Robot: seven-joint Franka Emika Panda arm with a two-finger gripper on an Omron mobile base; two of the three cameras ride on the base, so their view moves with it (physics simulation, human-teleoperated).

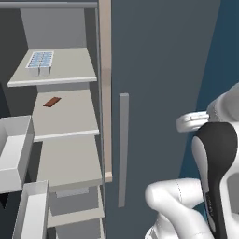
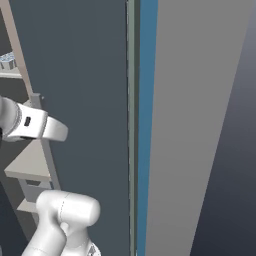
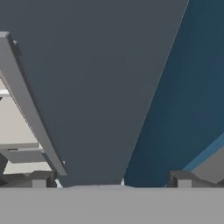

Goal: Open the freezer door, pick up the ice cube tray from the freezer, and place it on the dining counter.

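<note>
We look into the open freezer (image 1: 70,154), where 4 pale shelves step down between dark grey side walls. On the top shelf (image 1: 65,70) sits 1 ice cube tray (image 1: 40,60), white with a grid of pale blue cubes, near the shelf's front left corner; a corner of it also peeks in at the left edge of the right base view. The second shelf (image 1: 70,116) carries 1 small flat brown bar (image 1: 52,101), lying askew and well apart from the tray. The third shelf is bare, and we cannot tell what the lowest one holds.

At the left, 2 white bins (image 1: 14,154) hang one above the other on the swung-open freezer door; we see nothing inside either.

Beside the compartment stands the plain slate-grey door (image 1: 158,70), shut, with 1 grey vertical bar handle (image 1: 123,149).

In the hand view, the gripper (image 3: 109,180) faces that plain door with its 2 dark fingertips (image 3: 40,178) spread wide apart, nothing between them. The bar handle runs slantwise just beside the left tip.
</note>
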